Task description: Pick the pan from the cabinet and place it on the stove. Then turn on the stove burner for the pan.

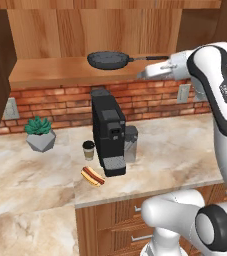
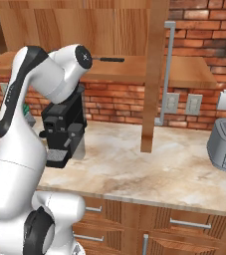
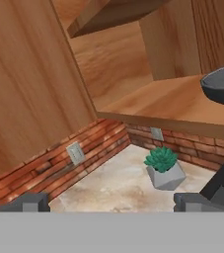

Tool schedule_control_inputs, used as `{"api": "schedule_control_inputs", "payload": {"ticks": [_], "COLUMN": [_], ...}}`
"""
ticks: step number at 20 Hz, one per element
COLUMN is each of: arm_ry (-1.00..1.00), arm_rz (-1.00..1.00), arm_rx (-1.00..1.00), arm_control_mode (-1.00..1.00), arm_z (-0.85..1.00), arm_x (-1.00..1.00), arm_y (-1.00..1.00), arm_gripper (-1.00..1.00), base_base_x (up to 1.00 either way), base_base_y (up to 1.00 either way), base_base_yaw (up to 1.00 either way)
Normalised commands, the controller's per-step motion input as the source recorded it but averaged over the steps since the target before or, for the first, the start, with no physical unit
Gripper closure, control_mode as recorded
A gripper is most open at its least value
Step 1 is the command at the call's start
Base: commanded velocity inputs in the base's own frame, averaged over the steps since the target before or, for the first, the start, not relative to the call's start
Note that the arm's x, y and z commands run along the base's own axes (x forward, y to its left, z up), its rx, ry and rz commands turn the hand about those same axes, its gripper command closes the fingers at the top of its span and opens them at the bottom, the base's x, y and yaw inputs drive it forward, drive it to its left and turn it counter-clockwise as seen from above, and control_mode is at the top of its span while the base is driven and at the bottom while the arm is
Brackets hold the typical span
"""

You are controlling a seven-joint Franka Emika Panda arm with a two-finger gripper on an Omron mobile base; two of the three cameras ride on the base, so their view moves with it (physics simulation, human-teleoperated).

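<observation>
**A:** Fingers (image 3: 34, 201) spread wide apart and nothing between them, two dark tips at the bottom of the hand view, looking out over the marble counter (image 3: 118, 183) and a little potted succulent (image 3: 164, 168).

**B:** And the pan (image 1: 107, 60)?

**A:** On the open cabinet (image 1: 60, 70) shelf, sitting flat, long handle pointing straight at the gripper (image 1: 144, 74). From the left base view the gripper is level with the shelf, just beside the handle's tip, not touching as far as I can tell.

**B:** In the hand view I catch only the pan's dark rim (image 3: 222, 88) at the right edge (well above the right fingertip, off to the side).

**A:** Agreed, the pan is not between the fingers. Below the shelf stands the black coffee machine (image 1: 108, 131), with a paper cup (image 1: 88, 149) and a hot dog (image 1: 92, 176) beside it.
</observation>
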Motion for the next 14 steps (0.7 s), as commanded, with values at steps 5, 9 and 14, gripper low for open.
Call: {"api": "schedule_control_inputs", "payload": {"ticks": [5, 9, 14], "arm_ry": [-0.13, -0.09, -0.03], "arm_rz": [-0.03, -0.04, -0.07], "arm_rx": [-0.01, -0.02, -0.04], "arm_control_mode": [-1.0, -1.0, -1.0], "arm_z": [0.1, 0.02, 0.0], "arm_x": [0.1, 0.17, 0.23], "arm_y": [-0.08, -0.02, 0.0], "arm_gripper": [-1.0, -1.0, -1.0], "base_base_x": [0.0, 0.0, 0.0], "base_base_y": [0.0, 0.0, 0.0], "base_base_yaw": [0.0, 0.0, 0.0]}}
